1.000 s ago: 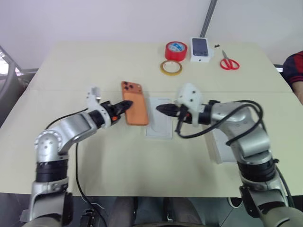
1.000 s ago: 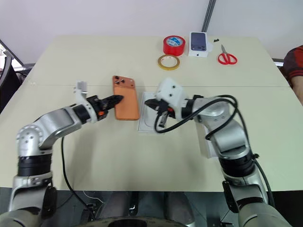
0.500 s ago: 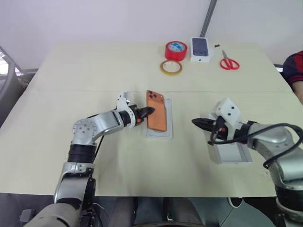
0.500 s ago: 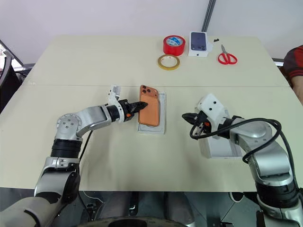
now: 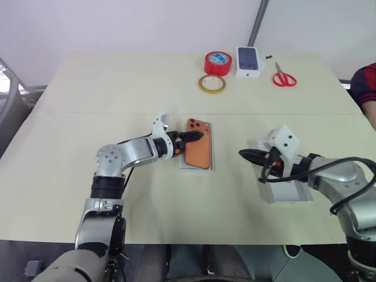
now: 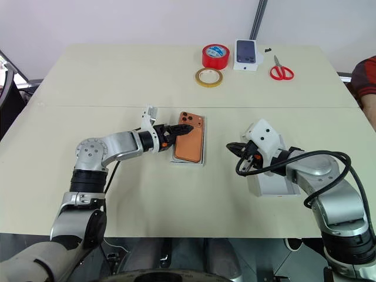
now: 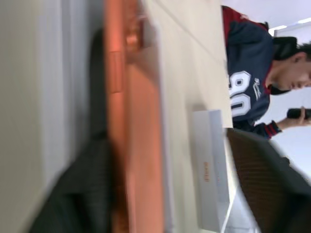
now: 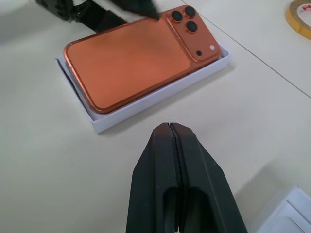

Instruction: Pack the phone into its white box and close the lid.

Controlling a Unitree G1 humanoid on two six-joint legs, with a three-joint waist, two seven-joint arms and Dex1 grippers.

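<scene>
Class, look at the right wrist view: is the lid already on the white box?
No. The phone lies uncovered in the white box, its orange back and camera lenses fully showing, with no lid over it.

phone (image 6: 190,144) in white box (image 8: 160,95)

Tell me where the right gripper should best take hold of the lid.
Probably across its narrow width, pinching one long side wall from above. The lid lies flat under the shut right gripper, with its long sides running away from the robot; whether its hollow faces up is unclear.
</scene>
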